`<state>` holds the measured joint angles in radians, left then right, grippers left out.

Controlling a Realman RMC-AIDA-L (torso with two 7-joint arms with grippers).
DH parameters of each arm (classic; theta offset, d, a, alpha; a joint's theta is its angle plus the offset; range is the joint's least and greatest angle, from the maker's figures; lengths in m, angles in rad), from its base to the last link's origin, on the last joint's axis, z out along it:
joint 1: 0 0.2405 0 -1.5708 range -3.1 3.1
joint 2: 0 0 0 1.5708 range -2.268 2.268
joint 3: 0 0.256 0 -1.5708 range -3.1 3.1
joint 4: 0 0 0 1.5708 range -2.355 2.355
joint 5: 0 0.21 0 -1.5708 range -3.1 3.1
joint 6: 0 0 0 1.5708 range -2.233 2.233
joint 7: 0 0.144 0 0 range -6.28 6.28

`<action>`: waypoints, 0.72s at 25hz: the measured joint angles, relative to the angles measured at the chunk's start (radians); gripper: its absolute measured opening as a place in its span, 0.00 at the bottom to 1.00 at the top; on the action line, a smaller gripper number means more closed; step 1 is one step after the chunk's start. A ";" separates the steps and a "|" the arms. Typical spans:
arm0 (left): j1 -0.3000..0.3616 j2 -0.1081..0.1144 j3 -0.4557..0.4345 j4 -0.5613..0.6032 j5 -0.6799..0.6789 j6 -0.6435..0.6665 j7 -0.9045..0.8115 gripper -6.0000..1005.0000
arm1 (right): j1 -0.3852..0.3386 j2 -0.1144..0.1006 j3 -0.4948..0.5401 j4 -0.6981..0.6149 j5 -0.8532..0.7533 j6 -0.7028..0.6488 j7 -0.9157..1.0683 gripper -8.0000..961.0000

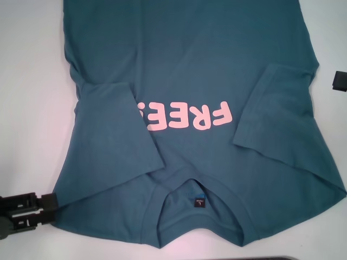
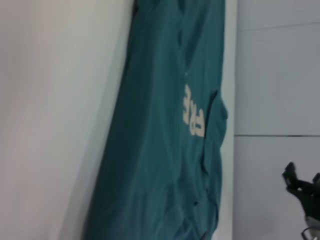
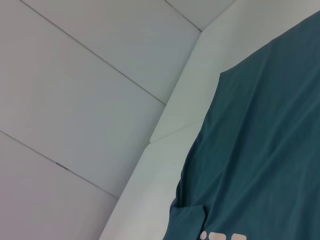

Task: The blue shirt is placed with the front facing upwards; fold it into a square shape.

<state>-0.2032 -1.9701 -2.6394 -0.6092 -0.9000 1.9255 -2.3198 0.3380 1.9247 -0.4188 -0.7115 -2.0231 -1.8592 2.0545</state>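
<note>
The blue shirt (image 1: 190,65) lies spread on the white table (image 1: 32,81), front up, with its collar and small dark label (image 1: 199,202) toward me. Both short sleeves are folded inward over the chest. The left one (image 1: 116,130) covers the end of the pink lettering (image 1: 187,116). My left gripper (image 1: 51,210) hovers low over the table at the shirt's near left shoulder edge, its black fingers apart with nothing between them. Only a small black part of my right gripper (image 1: 340,81) shows, beside the shirt's right edge. The shirt (image 2: 160,150) (image 3: 270,150) also shows in both wrist views.
Bare white table runs along the shirt's left side and at the near left corner. The table's edge (image 3: 175,120) and grey floor tiles (image 3: 75,100) show in the right wrist view. A dark strip (image 1: 303,258) lies at the near edge.
</note>
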 joint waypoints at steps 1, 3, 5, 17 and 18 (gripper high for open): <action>-0.002 -0.003 0.000 -0.001 0.008 -0.006 -0.002 0.64 | 0.001 0.000 0.000 0.000 0.000 0.000 0.000 0.69; -0.006 -0.007 -0.001 -0.002 0.020 -0.023 -0.006 0.64 | 0.002 0.001 0.000 0.001 0.000 0.000 0.002 0.69; -0.006 -0.008 -0.006 -0.002 0.022 -0.039 -0.016 0.64 | 0.002 0.002 0.000 0.002 0.000 -0.002 0.003 0.69; 0.010 -0.001 -0.019 -0.002 0.024 -0.063 -0.023 0.64 | 0.010 0.027 0.003 0.016 0.000 0.012 0.004 0.69; 0.013 -0.001 -0.022 -0.002 0.024 -0.063 -0.020 0.64 | 0.010 0.029 0.003 0.019 0.000 0.013 0.004 0.69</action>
<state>-0.1906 -1.9710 -2.6611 -0.6116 -0.8758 1.8621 -2.3402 0.3478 1.9536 -0.4162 -0.6927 -2.0233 -1.8460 2.0585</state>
